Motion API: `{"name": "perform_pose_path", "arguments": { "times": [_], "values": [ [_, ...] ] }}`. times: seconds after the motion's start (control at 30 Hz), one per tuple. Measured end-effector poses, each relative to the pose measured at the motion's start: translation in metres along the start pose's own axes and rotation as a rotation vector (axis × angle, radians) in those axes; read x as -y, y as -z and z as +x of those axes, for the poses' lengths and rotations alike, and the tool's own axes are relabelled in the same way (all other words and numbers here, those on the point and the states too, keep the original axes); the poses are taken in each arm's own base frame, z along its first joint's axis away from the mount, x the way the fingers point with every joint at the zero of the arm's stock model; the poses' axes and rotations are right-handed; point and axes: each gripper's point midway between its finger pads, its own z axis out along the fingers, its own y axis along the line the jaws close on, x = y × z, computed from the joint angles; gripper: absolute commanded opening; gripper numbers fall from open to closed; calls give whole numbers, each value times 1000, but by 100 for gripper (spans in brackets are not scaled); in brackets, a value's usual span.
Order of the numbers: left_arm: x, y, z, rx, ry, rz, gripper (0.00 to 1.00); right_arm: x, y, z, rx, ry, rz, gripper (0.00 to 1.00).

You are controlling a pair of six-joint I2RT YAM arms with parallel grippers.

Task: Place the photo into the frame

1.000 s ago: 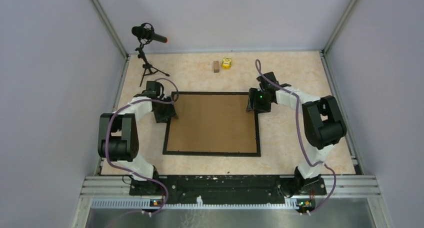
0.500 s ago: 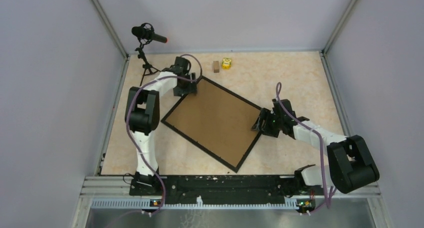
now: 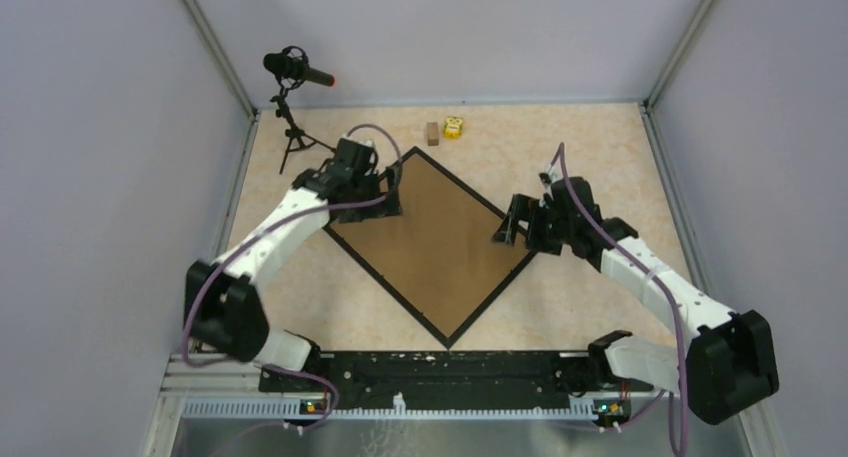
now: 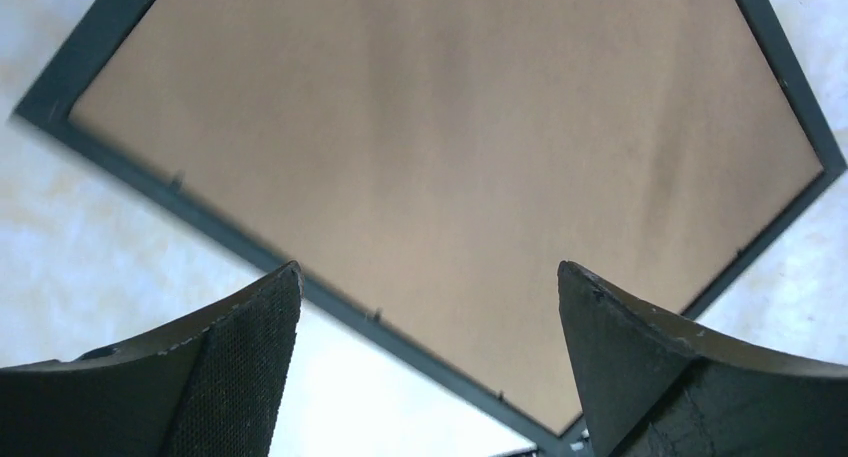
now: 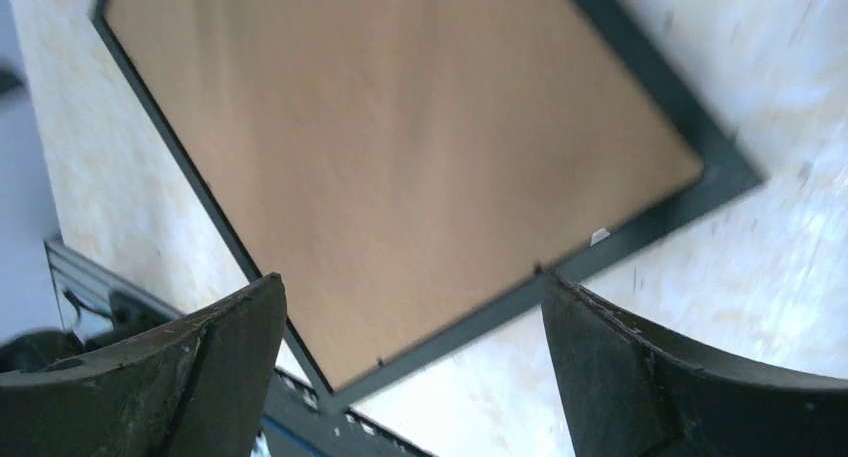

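Note:
The black frame (image 3: 386,288) lies flat on the table, turned to a diamond, with the brown backing board (image 3: 435,242) filling it. The photo is not visible in any view. My left gripper (image 3: 385,192) is open over the frame's far-left edge; in the left wrist view its gripper (image 4: 428,277) is empty above the frame edge (image 4: 230,232) and board (image 4: 450,127). My right gripper (image 3: 515,227) is open by the frame's right corner; in the right wrist view its gripper (image 5: 412,282) is empty above the frame edge (image 5: 660,82) and board (image 5: 400,147).
A microphone on a tripod (image 3: 290,72) stands at the far left. A small brown block (image 3: 432,133) and a yellow object (image 3: 454,127) lie near the back wall, just beyond the frame's far corner. Grey walls enclose the table; a metal rail (image 3: 440,372) runs along the near edge.
The frame has turned clockwise from square-on to a diamond. My left gripper went to the far corner and came back a little; my right gripper swung nearer, then back up by the right corner.

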Motion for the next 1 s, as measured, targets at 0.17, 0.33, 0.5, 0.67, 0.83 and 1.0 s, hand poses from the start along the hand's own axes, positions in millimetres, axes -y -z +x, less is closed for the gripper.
{"name": "perform_pose_path", "arguments": {
  "times": [0.17, 0.33, 0.5, 0.67, 0.83, 1.0],
  "values": [
    [-17, 53, 54, 36, 169, 68, 99, -10, -15, -75, 71, 32, 20, 96],
    [-23, 44, 129, -124, 323, 109, 99, 6, -64, -115, 18, 54, 66, 96],
    [-22, 28, 164, -225, 435, 129, 99, 40, -103, -96, -107, 63, 135, 96],
    [-12, 8, 163, -252, 476, 168, 94, 55, -108, -59, -192, 52, 128, 93],
    [-10, -19, 163, -301, 475, 145, 89, 49, -96, -39, -168, 58, 71, 89],
    [-11, -26, 157, -342, 456, 99, 87, 54, -72, -3, -172, 84, 94, 87]
  ]
}}
